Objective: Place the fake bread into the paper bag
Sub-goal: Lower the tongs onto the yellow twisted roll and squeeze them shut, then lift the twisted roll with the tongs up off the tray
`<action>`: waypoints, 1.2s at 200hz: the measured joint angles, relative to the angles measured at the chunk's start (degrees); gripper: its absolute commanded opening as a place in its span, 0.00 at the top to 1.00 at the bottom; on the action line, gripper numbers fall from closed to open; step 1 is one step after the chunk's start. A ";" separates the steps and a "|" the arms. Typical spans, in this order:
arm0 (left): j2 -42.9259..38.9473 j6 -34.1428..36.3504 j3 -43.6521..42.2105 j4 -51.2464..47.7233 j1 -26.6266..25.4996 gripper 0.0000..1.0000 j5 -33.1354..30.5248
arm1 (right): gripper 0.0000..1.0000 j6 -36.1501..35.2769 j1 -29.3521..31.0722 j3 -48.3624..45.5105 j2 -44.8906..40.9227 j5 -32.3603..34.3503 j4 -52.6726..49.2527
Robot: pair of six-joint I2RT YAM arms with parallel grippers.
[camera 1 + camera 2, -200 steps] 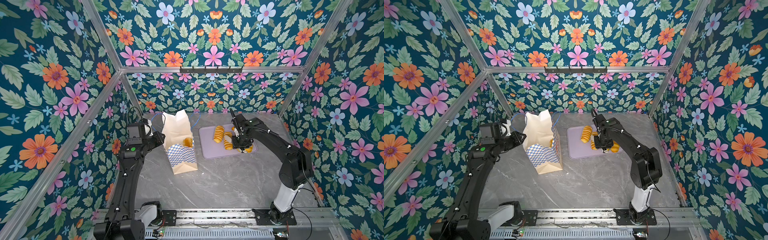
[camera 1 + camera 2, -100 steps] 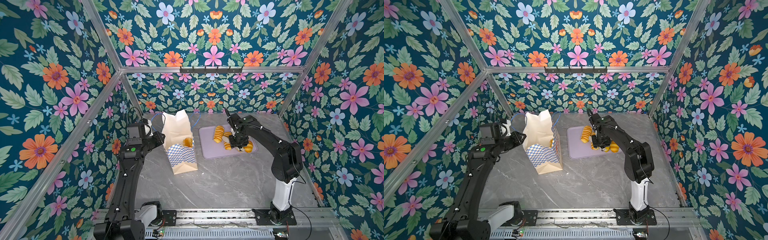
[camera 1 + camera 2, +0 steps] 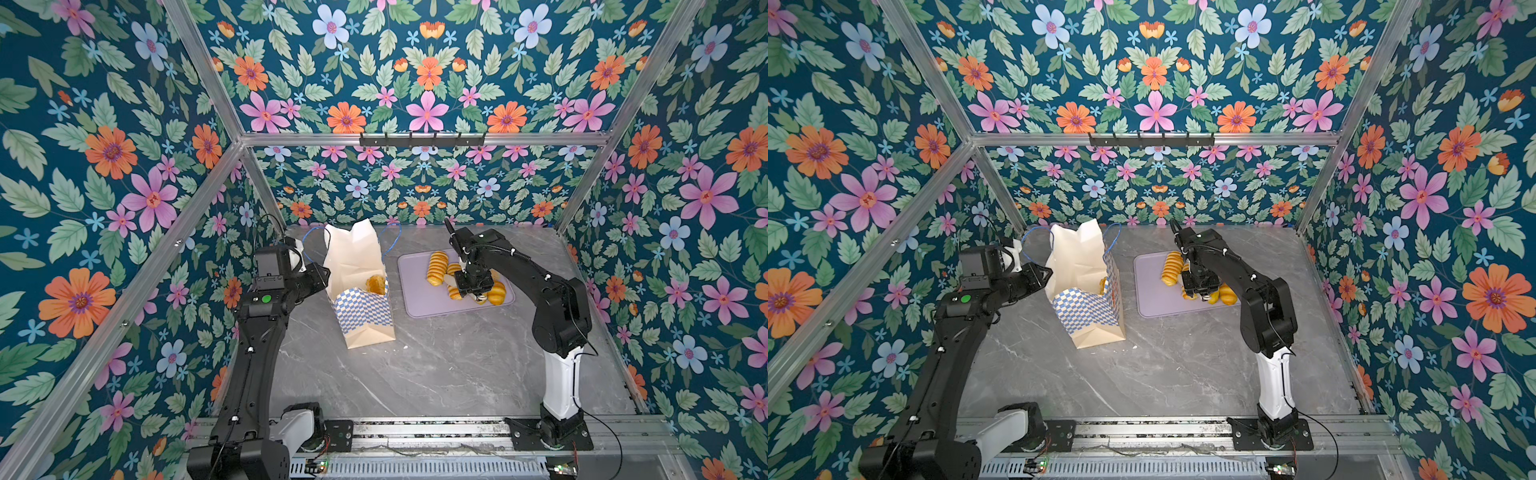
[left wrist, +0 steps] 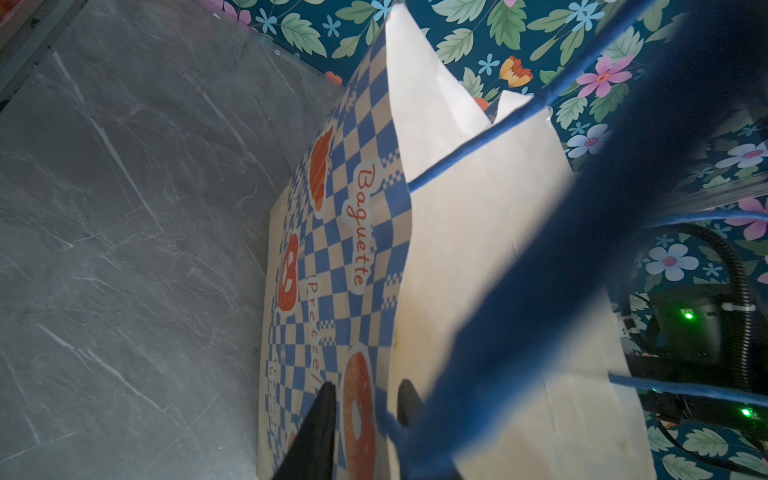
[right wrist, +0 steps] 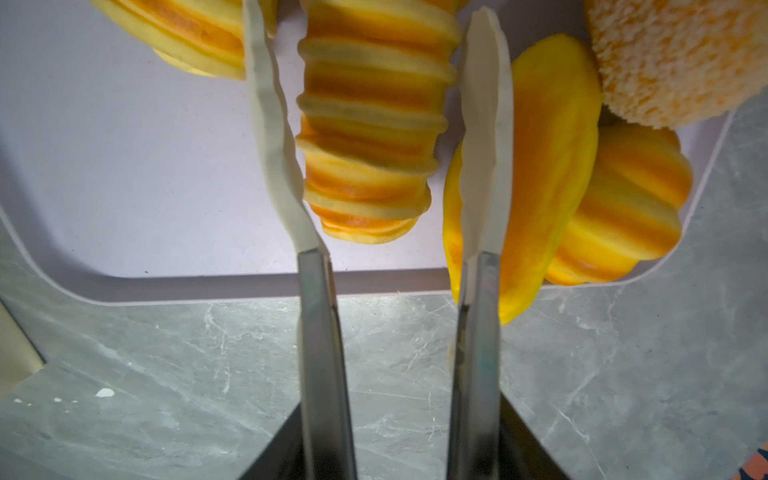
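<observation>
"Bread first: where does the fake bread [image 3: 437, 268] lie?"

"Most of it sits on the lilac tray [image 3: 415, 301]. The tray lies on the grey desk [image 3: 436, 365] toward the far edge, right of the middle. One long ridged piece lies near the tray's far-left corner. The rest huddle by its near-right corner, under the right gripper [image 3: 477, 296]. One golden piece [image 3: 376, 283] shows in the mouth of the paper bag [image 3: 355, 262]."

"And the bag?"

"It stands on the desk just left of the tray, mouth open, with blue cord handles [image 3: 392, 241] at its sides."

"How does the right gripper stand?"

"In the right wrist view its two pale fingers [image 5: 274, 137] flank a ridged roll [image 5: 374, 124] resting on the tray, close against both its sides. Whether they squeeze it cannot be told. Just outside one finger lies a smooth yellow piece [image 5: 552, 145], touching a ridged bun [image 5: 631, 199], with a seeded loaf [image 5: 673, 58] next to both."

"And the left gripper [image 3: 321, 275]?"

"It sits at the bag's left side. In the left wrist view its black fingertips [image 4: 326, 403] stand in front of the chequered wall, a printed doughnut showing between them and a cord handle crossing close by. A gap shows between the tips. Whether any paper is pinched cannot be told."
</observation>
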 measured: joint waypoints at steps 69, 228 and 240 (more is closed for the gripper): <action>0.00 0.02 0.31 -0.02 0.00 0.72 -0.02 | 0.60 -0.42 0.00 -0.17 0.42 0.42 -0.04; -0.11 0.02 0.57 -0.02 0.00 0.78 0.02 | 0.64 2.84 0.00 -5.95 -17.11 -3.30 1.84; -0.15 0.02 0.50 -0.02 0.00 0.79 0.02 | 0.65 3.32 0.00 -6.03 -18.36 -4.26 2.19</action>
